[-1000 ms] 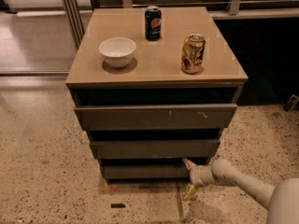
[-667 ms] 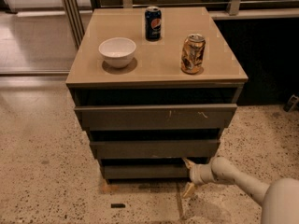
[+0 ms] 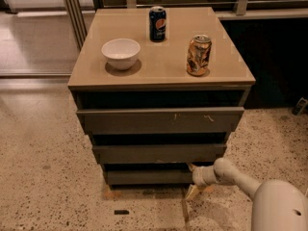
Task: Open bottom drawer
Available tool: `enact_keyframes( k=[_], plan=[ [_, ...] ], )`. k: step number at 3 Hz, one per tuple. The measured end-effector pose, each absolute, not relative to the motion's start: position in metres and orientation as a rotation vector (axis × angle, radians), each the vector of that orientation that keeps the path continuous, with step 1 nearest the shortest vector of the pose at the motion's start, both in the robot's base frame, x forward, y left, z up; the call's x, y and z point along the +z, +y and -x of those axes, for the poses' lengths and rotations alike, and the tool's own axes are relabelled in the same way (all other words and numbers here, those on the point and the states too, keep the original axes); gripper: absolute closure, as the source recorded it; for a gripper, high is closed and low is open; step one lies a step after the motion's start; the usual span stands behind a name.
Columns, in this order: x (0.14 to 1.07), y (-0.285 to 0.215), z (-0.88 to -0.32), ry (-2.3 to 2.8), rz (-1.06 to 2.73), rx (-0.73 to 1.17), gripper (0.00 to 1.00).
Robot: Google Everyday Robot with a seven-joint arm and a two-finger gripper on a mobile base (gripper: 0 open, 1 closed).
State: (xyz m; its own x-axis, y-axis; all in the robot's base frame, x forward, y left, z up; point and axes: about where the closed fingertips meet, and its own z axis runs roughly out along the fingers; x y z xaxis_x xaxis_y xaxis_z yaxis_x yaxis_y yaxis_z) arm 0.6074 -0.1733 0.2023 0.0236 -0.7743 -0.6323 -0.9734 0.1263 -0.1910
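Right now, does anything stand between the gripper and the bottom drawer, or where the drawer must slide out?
Nothing visible does. The gripper is at the right end of the bottom drawer. A small dark object lies on the floor in front, likely below its path.

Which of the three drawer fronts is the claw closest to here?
The bottom drawer, the narrowest, plain strip just above the floor; the claw sits at its right end. The scratched top drawer and the middle drawer lie higher.
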Motion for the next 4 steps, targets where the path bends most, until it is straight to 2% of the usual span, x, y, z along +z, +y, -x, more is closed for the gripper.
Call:
enact_keyframes(
  k=[2,4],
  plan=[
    [0.169,-0.173,-0.62,1.865,1.724,0.447,0.0],
    [0.171,-0.166,-0.61,1.889,1.76,0.487,0.0]
  ],
)
